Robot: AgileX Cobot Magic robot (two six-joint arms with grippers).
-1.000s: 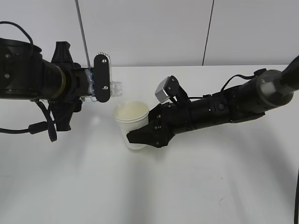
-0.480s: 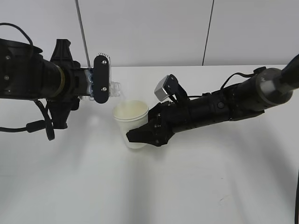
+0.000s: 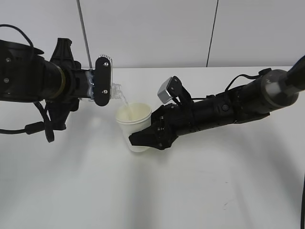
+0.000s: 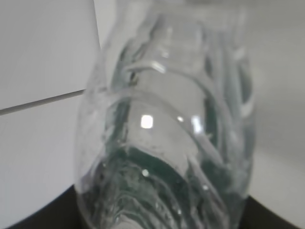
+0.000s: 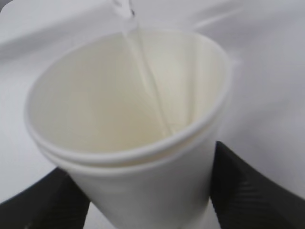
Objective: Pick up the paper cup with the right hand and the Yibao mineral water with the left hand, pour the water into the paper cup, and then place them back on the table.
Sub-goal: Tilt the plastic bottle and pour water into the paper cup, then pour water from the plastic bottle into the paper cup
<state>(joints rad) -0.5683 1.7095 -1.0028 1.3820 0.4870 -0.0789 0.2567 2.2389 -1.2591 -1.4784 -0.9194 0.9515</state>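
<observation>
Yibao mineral water (image 3: pixel 113 90) lies tipped almost horizontal in the left hand (image 3: pixel 102 81), neck pointing right and slightly down toward the paper cup (image 3: pixel 135 125); the left gripper is clamped on the bottle body — 1 finger plate with 2 screws covers most of it in the exterior view, so only the clear neck and mouth stick out; left wrist view is filled by the bottle (image 4: pixel 167 129), ridged clear plastic with dark green showing through near the bottom, too close and blurred to read anything. The water (image 3: pixel 125 101) leaves the mouth as a thin clear stream and drops into the cup; right wrist view shows the same stream (image 5: pixel 145 71) entering from the top edge and running down inside toward the cup's bottom; fill level cannot be told. Paper cup (image 5: pixel 128 133) sits upright, open mouth up, just below and right of the bottle mouth, not touching it; it looks like 2 rims stacked, one just under the other. The right hand (image 3: pixel 143 139) grips the cup low on its wall — black fingers (image 5: pixel 238 186) press either side of it in the wrist view, jaws closed around the cup; whether the cup base rests on the table (image 3: pixel 190 191) or hangs just above it cannot be told. Silver-grey block (image 3: pixel 166 91) sits on top of the right arm behind the cup; white wall (image 3: pixel 152 28) with 2 dark vertical lines behind the table.
</observation>
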